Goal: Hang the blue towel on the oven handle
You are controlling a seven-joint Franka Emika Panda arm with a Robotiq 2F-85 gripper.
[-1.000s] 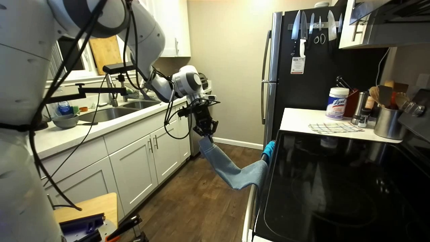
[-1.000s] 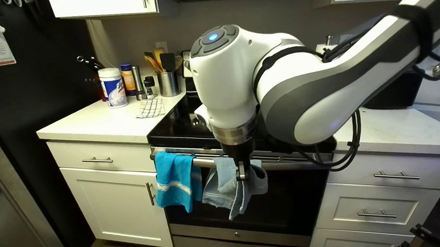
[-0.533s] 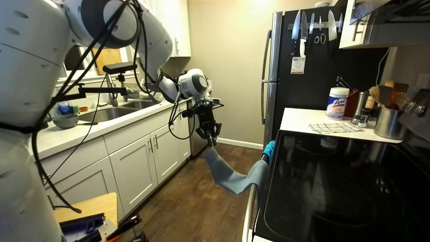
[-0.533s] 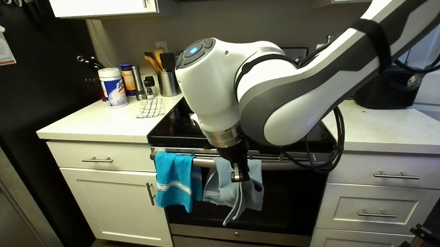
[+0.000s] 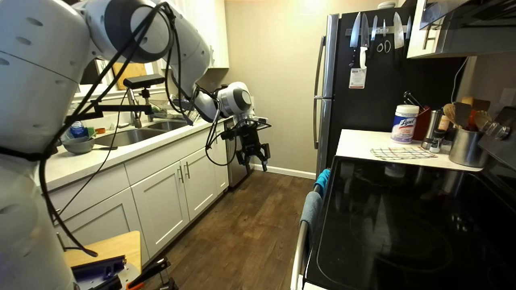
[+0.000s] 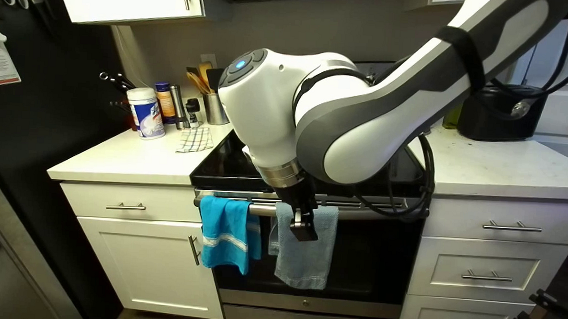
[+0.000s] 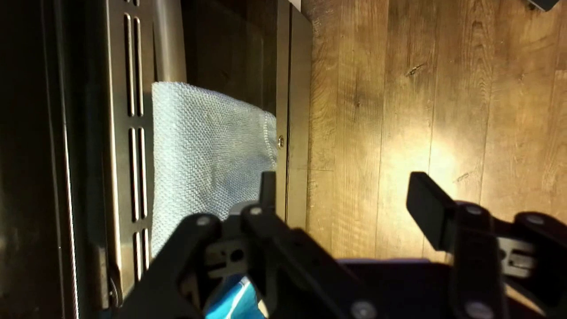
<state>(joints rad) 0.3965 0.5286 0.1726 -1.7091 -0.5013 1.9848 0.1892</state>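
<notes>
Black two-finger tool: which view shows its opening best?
Wrist view: the tool is nearest, its gap plain. In an exterior view, parted fingertips look small; in an exterior view, fingers show, gap unclear.

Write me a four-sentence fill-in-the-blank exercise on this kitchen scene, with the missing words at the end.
1. The gray-blue towel hangs over the ____ of the oven.
2. Next to it, the bright blue towel bears a ____ stripe.
3. Neither shut nor holding anything, the end effector stands ____.
4. The white-handled knife hangs on the side of the ____.

Missing words: handle; white; open; refrigerator.
</notes>
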